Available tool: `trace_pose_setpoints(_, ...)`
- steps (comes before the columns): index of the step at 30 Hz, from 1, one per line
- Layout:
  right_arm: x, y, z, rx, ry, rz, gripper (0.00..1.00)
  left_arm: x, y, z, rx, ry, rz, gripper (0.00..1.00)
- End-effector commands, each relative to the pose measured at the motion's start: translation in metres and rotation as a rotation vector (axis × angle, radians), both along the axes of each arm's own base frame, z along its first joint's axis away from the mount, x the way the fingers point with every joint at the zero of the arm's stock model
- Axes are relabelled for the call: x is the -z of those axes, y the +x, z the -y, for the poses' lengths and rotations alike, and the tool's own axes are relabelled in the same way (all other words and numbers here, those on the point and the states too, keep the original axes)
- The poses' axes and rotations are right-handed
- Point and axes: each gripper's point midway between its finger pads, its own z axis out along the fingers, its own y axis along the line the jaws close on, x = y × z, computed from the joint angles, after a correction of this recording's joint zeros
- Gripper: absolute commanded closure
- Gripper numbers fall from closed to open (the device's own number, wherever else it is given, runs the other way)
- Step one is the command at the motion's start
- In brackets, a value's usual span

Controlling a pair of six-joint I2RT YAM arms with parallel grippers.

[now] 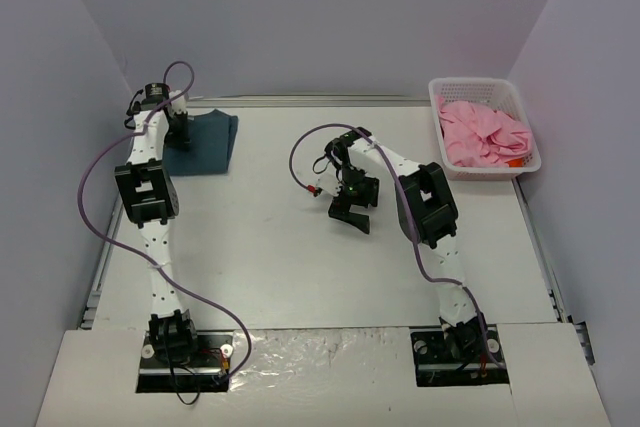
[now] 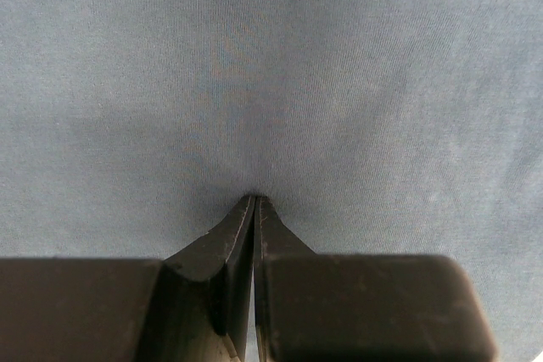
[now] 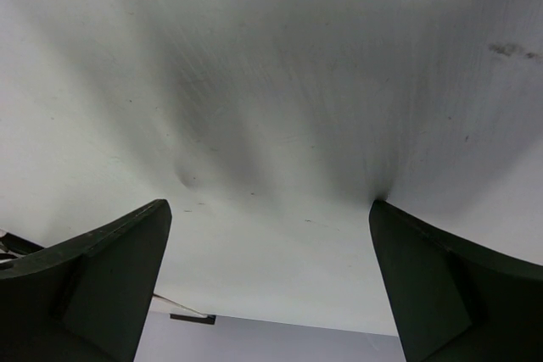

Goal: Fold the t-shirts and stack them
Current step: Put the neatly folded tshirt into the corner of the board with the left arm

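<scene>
Obs. Blue shirt (image 1: 212,140) lies as a compact, roughly squared bundle at the far left corner of the surface (image 1: 300,267). Left tool (image 2: 255,201) is down on it, fingers together, tips touching the cloth, with faint creases running in toward the tips. I cannot tell from the wrist view whether a pinch of fabric sits between them. Right tool (image 1: 352,213) hangs over bare surface near the middle, fingers wide apart, holding nothing. Pink shirt (image 1: 483,132) is bunched in the white basket (image 1: 497,173) at the far right corner, well apart from the blue one and not yet folded.

Judgement. Blue shirt looks folded. The step in hand reads as pressing it flat or settling its placement, with the pink one next.

Notes for doing it well:
- Lift the left tool straight up. If it has nipped a layer, part the fingers first, or the top fold drags open.
- Leave the bundle's edges square, since it is the base of the stack.
- Right tool is nearer the basket, so send it for the pink shirt. Take the shirt by an edge, not the middle of the heap, so it hangs out and spreads on the bare middle.
- Watch that the basket does not rise with the cloth.
</scene>
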Motion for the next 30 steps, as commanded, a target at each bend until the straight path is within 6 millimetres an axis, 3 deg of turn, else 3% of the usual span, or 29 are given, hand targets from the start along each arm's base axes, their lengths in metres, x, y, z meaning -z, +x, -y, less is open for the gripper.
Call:
trace_pose_setpoints(1, 0.032, -0.028, 0.005, 0.005, -0.009, -0.167, 0.0, 0.009, 0.002, 0.001, -0.005, 0.005, -0.015, 0.98)
trace_pose_setpoints(6, 0.035, -0.029, 0.004, 0.006, -0.011, -0.18, 0.0, 0.007, 0.006, 0.002, 0.002, 0.002, 0.002, 0.98)
trace_pose_setpoints(9, 0.036, -0.031, 0.004, 0.006, -0.015, -0.194, 0.0, -0.004, 0.009, 0.004, 0.016, -0.006, 0.028, 0.96)
trace_pose_setpoints(13, 0.032, -0.036, 0.0, 0.002, 0.007, -0.218, 0.0, -0.054, 0.008, 0.004, 0.027, 0.01, 0.128, 0.93)
trace_pose_setpoints(18, 0.029, -0.038, 0.0, -0.003, 0.018, -0.225, 0.0, -0.107, -0.005, 0.007, 0.057, 0.048, 0.197, 0.75)
trace_pose_setpoints(19, 0.027, -0.037, 0.0, -0.003, 0.02, -0.22, 0.0, -0.132, -0.01, 0.006, 0.053, 0.06, 0.235, 0.69)
trace_pose_setpoints(21, 0.024, -0.035, 0.0, -0.004, 0.026, -0.21, 0.0, -0.145, -0.021, 0.002, 0.045, 0.068, 0.252, 0.65)
trace_pose_setpoints(22, 0.019, -0.034, -0.001, -0.006, 0.034, -0.197, 0.0, -0.176, -0.03, 0.002, 0.042, 0.081, 0.307, 0.61)
trace_pose_setpoints(23, 0.017, -0.033, -0.001, -0.007, 0.038, -0.192, 0.0, -0.183, -0.038, 0.002, 0.04, 0.084, 0.313, 0.6)
trace_pose_setpoints(24, 0.011, -0.031, -0.002, -0.006, 0.047, -0.173, 0.0, -0.217, -0.05, 0.002, 0.038, 0.104, 0.373, 0.59)
trace_pose_setpoints(26, 0.002, -0.024, -0.006, -0.004, 0.063, -0.13, 0.0, -0.236, -0.069, 0.006, 0.051, 0.12, 0.399, 0.58)
trace_pose_setpoints(27, -0.004, -0.022, -0.007, -0.001, 0.072, -0.111, 0.0, -0.269, -0.088, 0.01, 0.058, 0.133, 0.458, 0.57)
trace_pose_setpoints(29, -0.026, -0.016, -0.012, 0.007, 0.111, -0.045, 0.0, -0.29, -0.111, 0.022, 0.106, 0.134, 0.496, 0.47)
trace_pose_setpoints(30, -0.041, -0.011, -0.017, 0.006, 0.144, 0.008, 0.0, -0.304, -0.137, 0.03, 0.121, 0.134, 0.528, 0.44)
